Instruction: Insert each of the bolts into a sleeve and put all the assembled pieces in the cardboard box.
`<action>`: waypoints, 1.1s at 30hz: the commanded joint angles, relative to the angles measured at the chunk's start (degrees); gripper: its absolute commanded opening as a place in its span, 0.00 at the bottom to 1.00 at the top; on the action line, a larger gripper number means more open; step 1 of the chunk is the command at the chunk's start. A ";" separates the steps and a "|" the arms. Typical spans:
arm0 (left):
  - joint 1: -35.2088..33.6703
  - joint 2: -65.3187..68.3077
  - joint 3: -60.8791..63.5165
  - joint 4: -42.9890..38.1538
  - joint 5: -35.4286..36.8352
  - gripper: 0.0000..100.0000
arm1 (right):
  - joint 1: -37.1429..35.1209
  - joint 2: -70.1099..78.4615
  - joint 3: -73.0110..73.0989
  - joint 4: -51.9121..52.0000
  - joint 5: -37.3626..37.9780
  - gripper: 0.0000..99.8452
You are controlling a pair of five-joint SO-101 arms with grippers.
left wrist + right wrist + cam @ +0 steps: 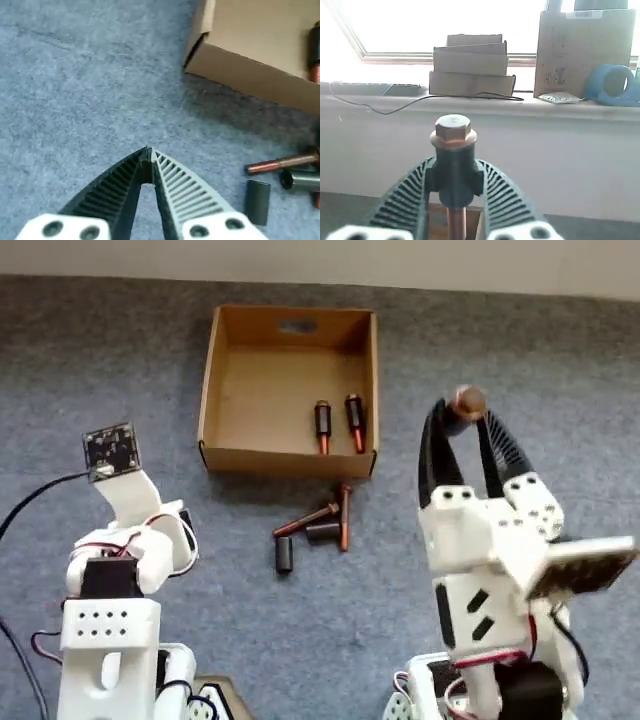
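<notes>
Obs: right fingers (495, 195) pinch sleeved bolt (453, 137) at its sleeve; likely rigid, light, slippery, so hold mid-sleeve. The left fingers (172, 180) pressed together, empty.

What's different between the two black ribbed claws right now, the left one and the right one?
The left claw is shut and empty; the right claw is shut on a copper bolt in a black sleeve. The left claw points down at the grey carpet; the right claw holds its piece upright, off the carpet. Both have black ribbed fingers on white bodies.
</notes>
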 commanded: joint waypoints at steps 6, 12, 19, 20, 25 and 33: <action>-0.57 -0.84 9.89 -7.65 -0.18 0.01 | -3.03 31.08 -14.81 0.04 -9.32 0.01; -0.22 -0.84 17.45 -16.18 -0.35 0.01 | -9.71 47.78 -16.40 -6.90 -9.41 0.01; -0.22 -0.84 21.85 -20.66 -0.35 0.01 | -13.32 64.48 -16.48 -20.79 -9.41 0.01; -0.22 -0.84 22.02 -21.19 -0.35 0.01 | -13.85 66.77 -16.48 -22.20 -9.41 0.01; -0.22 -0.84 22.11 -21.27 -0.35 0.01 | -14.37 77.85 -17.36 -30.29 -9.41 0.01; -0.22 -0.84 22.11 -21.27 -0.35 0.01 | -14.64 94.29 -32.57 -25.36 -9.49 0.01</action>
